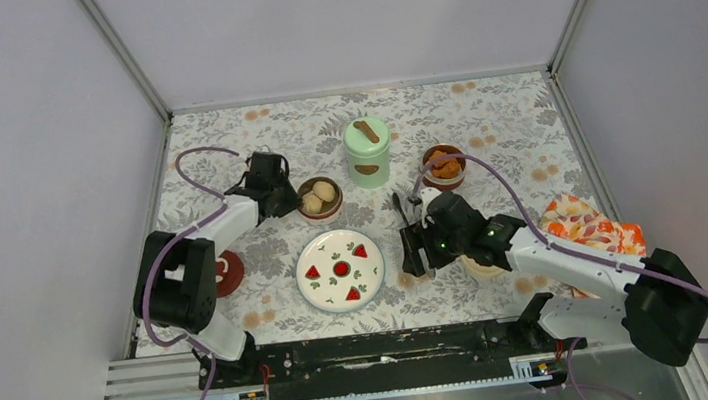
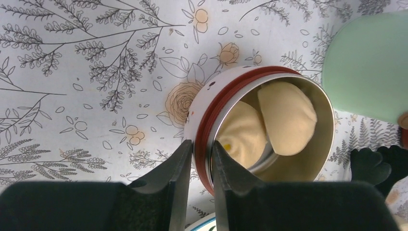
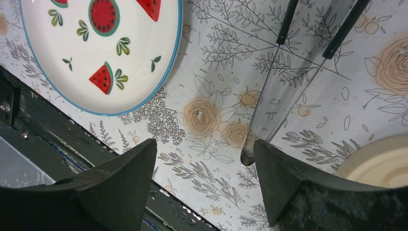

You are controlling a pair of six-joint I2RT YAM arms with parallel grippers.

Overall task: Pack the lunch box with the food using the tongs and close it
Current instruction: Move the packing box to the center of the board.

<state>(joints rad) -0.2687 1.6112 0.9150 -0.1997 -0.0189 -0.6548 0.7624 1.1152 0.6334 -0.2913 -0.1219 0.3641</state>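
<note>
Left gripper (image 2: 202, 147) pinches the ball bowl (image 2: 211, 110) by its rim; right gripper (image 3: 206, 147) hangs spread above ungrasped tongs (image 3: 284, 82). Chunk bowl (image 1: 446, 184) is also filled and lidless; closing is not yet done.

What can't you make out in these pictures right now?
- Cream lid: right wrist view, cut off by the frame corner; from above the right arm covers most of it.
- Dark-red lid: top view, partly under the left arm.
- Tongs: right wrist view, far ends run off the top edge.
- Mint-green jar: left wrist view, cut by the edge; from above its lid hides the contents.
</note>
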